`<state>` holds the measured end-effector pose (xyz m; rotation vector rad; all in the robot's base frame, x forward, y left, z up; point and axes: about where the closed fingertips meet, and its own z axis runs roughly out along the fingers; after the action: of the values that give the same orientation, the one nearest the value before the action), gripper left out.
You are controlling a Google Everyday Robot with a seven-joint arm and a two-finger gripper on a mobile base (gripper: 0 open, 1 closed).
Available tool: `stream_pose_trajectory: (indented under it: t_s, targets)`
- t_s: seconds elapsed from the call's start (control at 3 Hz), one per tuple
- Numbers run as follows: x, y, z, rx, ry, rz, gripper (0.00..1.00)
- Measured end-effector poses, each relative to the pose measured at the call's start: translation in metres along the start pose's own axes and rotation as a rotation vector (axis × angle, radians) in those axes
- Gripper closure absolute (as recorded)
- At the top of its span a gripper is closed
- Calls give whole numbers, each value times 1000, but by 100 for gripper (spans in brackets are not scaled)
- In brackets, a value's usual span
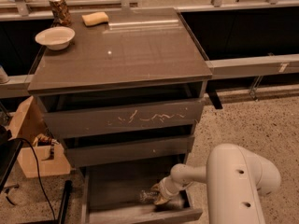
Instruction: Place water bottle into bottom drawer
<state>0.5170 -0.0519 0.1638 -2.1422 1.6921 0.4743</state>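
The water bottle (pixel 147 196) lies low inside the bottom drawer (pixel 112 190), toward its near right corner, either resting on the drawer floor or just above it; which of the two cannot be told. The gripper (pixel 160 197) is right beside the bottle on its right, down inside the drawer, and it looks to be touching the bottle, but whether it is clamped on it or has let go cannot be told. The white arm (pixel 236 183) reaches in from the right near side. The drawer is pulled well out, below the plain middle drawer (pixel 128 149) and the scratched top drawer (pixel 126 118), both of which are only slightly open. On the desk (pixel 126 55) above, at the far left, stand a white bowl (pixel 55 37), a patterned can (pixel 60 10) and a yellow sponge (pixel 95 18), all well apart from the work. As a judgement, the task is nearly done: the bottle is within the right drawer, and what is left is to make sure it is released and lift the gripper clear without dragging the bottle along.
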Motion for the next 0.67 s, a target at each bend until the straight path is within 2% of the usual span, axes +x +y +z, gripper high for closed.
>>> stream_pose_trajectory:
  t_s: [0.67]
  targets:
    - [2,1,-1,0,-8,2,16]
